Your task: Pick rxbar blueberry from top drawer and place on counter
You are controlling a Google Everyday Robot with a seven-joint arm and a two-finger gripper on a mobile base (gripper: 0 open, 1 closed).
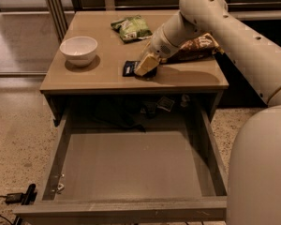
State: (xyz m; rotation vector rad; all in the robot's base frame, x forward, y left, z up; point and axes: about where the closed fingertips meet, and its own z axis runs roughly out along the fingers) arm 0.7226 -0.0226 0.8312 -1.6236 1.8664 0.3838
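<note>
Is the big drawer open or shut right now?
Open. The top drawer is pulled far out under the counter, its floor showing. The gripper is up on the counter at the rxbar blueberry.

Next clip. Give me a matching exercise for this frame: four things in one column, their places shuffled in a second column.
Things:
1. white bowl
2. green snack bag
3. rxbar blueberry
4. top drawer

Places:
A. pulled open below the counter
B. far side of the counter
C. near part of the counter, partly under the gripper
D. left part of the counter in the camera view

Pairs: 1-D, 2-B, 3-C, 4-A
</note>
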